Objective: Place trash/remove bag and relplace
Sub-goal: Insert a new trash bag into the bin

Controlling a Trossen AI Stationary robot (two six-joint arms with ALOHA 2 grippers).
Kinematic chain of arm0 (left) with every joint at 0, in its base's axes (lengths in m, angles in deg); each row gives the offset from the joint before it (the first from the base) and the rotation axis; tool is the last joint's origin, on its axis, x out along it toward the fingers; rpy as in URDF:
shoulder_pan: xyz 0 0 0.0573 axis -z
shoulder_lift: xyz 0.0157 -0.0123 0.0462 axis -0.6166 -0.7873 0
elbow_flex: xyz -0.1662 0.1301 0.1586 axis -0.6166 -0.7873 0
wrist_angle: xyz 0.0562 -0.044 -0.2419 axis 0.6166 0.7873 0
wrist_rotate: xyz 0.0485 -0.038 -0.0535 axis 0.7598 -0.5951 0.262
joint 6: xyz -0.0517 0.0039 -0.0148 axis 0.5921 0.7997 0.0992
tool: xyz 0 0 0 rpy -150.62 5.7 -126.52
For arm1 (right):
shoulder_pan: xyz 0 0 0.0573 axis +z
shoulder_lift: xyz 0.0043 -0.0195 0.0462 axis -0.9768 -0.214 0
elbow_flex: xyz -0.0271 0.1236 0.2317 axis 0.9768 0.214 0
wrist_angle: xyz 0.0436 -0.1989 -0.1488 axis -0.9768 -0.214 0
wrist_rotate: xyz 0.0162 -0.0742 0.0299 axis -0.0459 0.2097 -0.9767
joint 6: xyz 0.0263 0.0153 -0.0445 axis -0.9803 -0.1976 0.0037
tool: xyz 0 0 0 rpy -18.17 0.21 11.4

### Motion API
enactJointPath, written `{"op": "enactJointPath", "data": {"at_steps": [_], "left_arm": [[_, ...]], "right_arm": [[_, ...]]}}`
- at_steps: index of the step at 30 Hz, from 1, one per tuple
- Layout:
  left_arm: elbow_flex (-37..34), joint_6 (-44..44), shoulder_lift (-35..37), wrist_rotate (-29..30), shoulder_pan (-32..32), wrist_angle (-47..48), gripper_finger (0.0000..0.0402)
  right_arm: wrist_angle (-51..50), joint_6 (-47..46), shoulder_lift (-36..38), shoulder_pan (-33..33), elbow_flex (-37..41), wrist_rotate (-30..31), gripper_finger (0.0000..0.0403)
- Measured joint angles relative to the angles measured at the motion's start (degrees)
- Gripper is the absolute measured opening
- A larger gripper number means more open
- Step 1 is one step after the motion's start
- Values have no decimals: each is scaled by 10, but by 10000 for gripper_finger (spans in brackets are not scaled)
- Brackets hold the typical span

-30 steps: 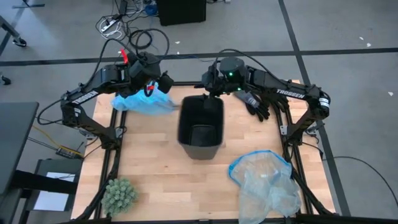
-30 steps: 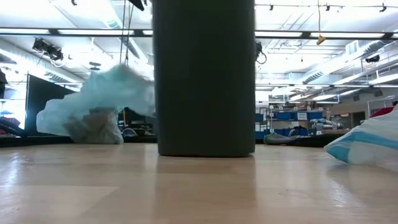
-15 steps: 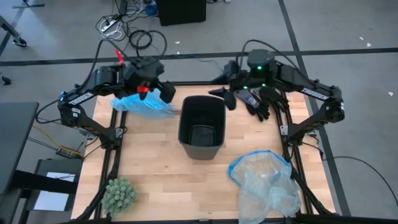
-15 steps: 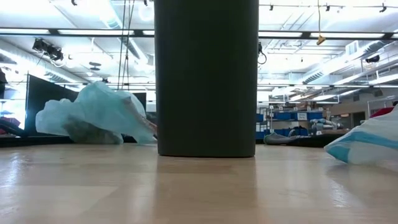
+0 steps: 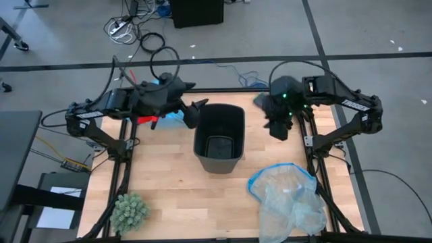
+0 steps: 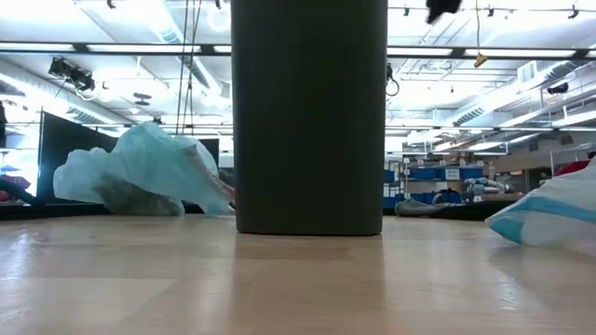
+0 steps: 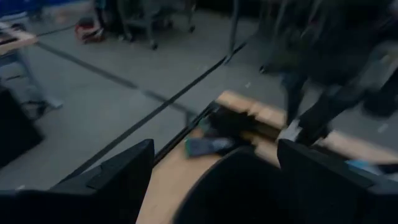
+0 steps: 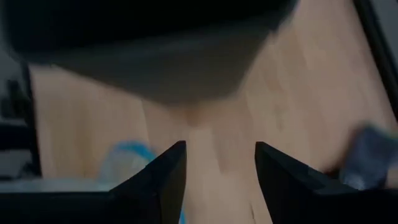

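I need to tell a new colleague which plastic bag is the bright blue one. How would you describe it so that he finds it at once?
Start from the dark bin standing in the middle of the wooden table. The sky-blue bag lies crumpled on the table at the far left corner, beside the bin, mostly under the left arm. Unlike the paler, clearer bag with a blue rim at the near right, it is opaque and bright.

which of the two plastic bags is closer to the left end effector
The bright sky-blue bag, lying beside the left end effector; the paler bag lies at the table's opposite corner.

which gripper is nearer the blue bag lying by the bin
Left. The left gripper hovers right beside the blue bag, on the bin's left. The right gripper is across the bin, on its far side.
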Motion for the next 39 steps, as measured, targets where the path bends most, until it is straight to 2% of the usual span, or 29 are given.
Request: {"op": "enactJointPath", "data": {"at_steps": [5,10,19,24,31,39], "left_arm": [[0,-15,-20,1,31,-48,350],[0,4,-34,8,46,-12,350],[-1,4,-36,31,90,-37,350],[0,17,-35,53,102,-15,350],[0,88,-35,64,106,23,350],[0,94,-38,64,105,22,350]], "right_arm": [[-16,-27,8,32,65,2,169],[21,-65,29,60,190,-25,164],[244,-138,43,98,405,-110,167],[333,-162,40,118,499,-131,177],[370,-175,40,139,563,-130,192],[398,-172,39,139,607,-127,190]]}}
